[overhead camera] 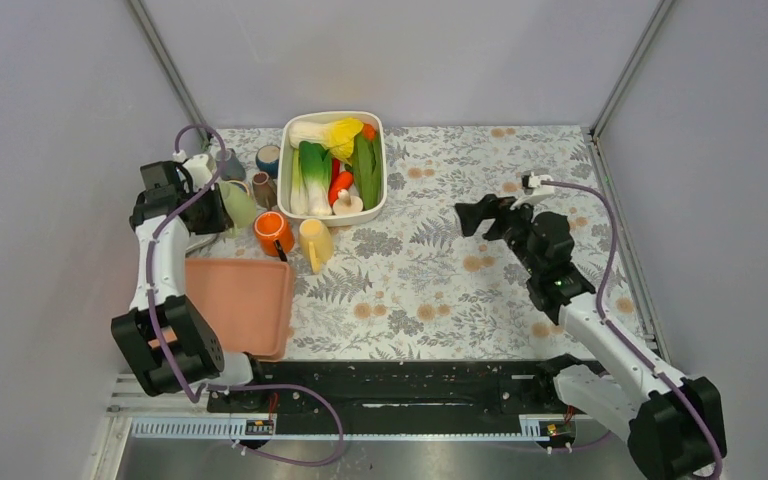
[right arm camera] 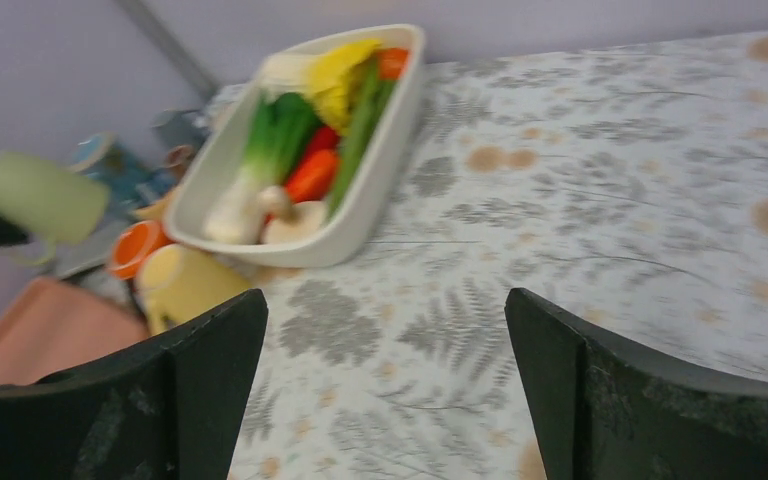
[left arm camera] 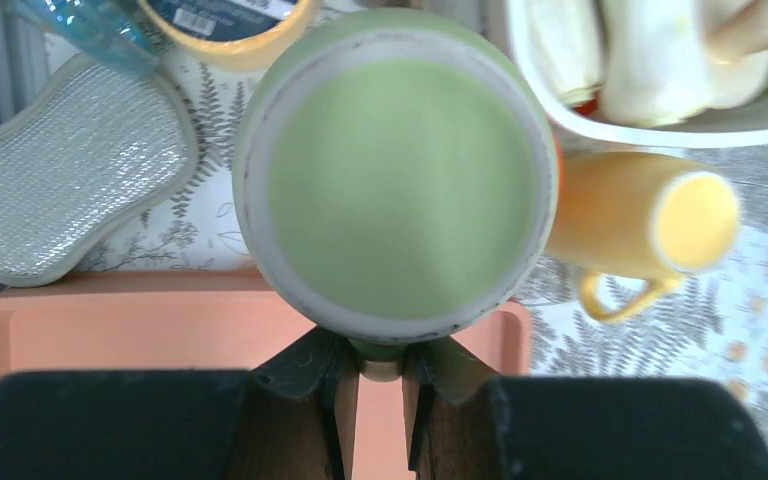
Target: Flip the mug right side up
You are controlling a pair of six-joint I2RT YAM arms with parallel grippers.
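Note:
The green mug (overhead camera: 241, 207) is held by its handle in my left gripper (overhead camera: 222, 212), above the table's left side near the other cups. In the left wrist view the mug's flat green base with its pale ring (left arm camera: 400, 180) faces the camera. The fingers (left arm camera: 335, 385) pinch the handle, and my left gripper (left arm camera: 380, 365) is shut on it. In the right wrist view the mug (right arm camera: 45, 195) looks tilted onto its side, off the table. My right gripper (overhead camera: 475, 215) is open and empty over the table's right half, and in its own view (right arm camera: 385, 300) only table shows between the jaws.
A white dish of vegetables (overhead camera: 378, 190) stands at the back middle. An orange mug (overhead camera: 273, 231) and a yellow mug (overhead camera: 315, 243) sit by it. A pink tray (overhead camera: 240, 300) lies at the front left. A grey sponge (left arm camera: 70, 170) and small cups (overhead camera: 266, 160) are at the back left.

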